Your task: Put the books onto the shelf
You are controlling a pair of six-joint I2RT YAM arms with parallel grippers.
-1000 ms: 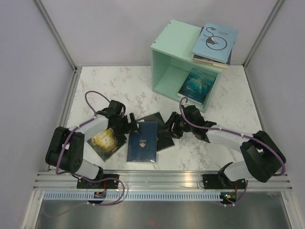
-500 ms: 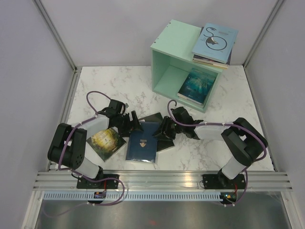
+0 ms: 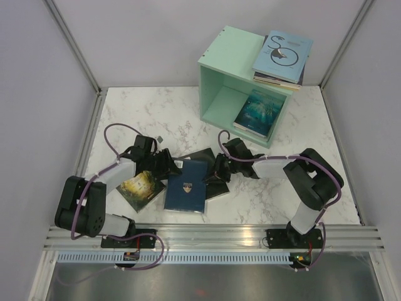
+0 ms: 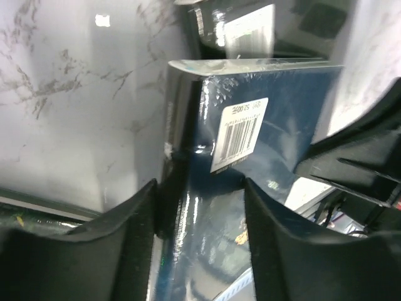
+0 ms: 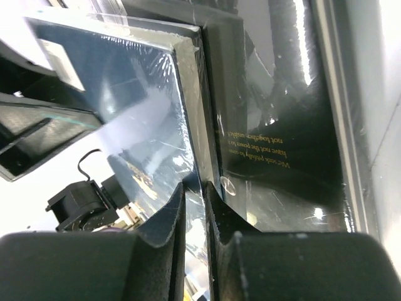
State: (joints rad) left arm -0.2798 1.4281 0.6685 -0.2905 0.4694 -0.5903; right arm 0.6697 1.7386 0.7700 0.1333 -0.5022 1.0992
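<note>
Navy book point(image 3: 186, 186) on counter point(image 3: 156, 106), flanked both sides
L end effector point(image 4: 199, 188) jaws apart astride its spine corner; R end effector point(image 5: 195, 191) nearly shut against its edge

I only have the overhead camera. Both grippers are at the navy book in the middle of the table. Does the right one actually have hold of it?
Observer: No. In the right wrist view, the right gripper has its fingers nearly together, against the edge of the navy book, not around it.
Operator: And the left one?
Observer: In the left wrist view, the left gripper straddles the book's other side, one finger on each face. I can't tell whether it is clamped.
Operator: Anything on the face I can't see?
Observer: A white barcode sticker sits on the cover turned toward the left wrist camera.
</note>
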